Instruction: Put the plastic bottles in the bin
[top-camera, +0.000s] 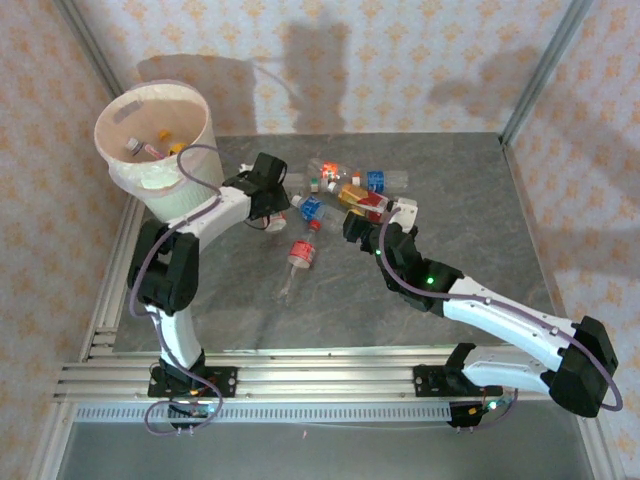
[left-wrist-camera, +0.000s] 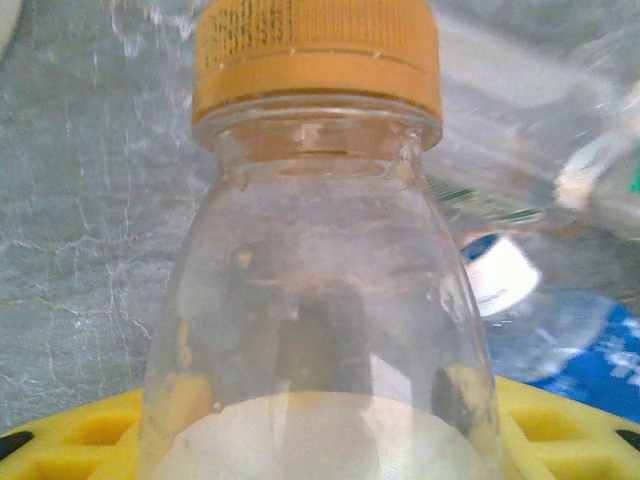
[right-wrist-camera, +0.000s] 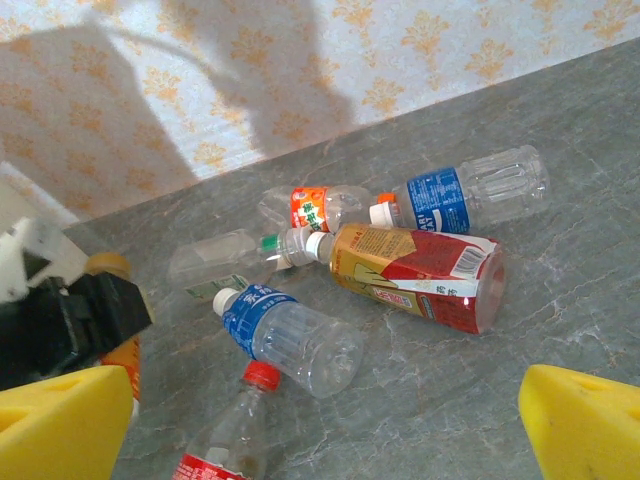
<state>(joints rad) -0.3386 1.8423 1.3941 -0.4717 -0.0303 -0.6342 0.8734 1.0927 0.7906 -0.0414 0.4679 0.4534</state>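
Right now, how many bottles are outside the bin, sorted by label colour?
Blue-label bottles: 2
Red-label bottles: 2
Orange-label bottle: 1
Green-cap bottle, label colour unclear: 1
Orange-cap bottle, gripped in the left jaws: 1
Total outside the bin: 7

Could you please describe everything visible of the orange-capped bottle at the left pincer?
The orange-capped bottle is clear plastic, seemingly empty, with a ribbed orange cap on and smudged shoulders. The left pincer's yellow fingers grip its body on both sides, cap pointing away from the pincer; grey table lies behind it.
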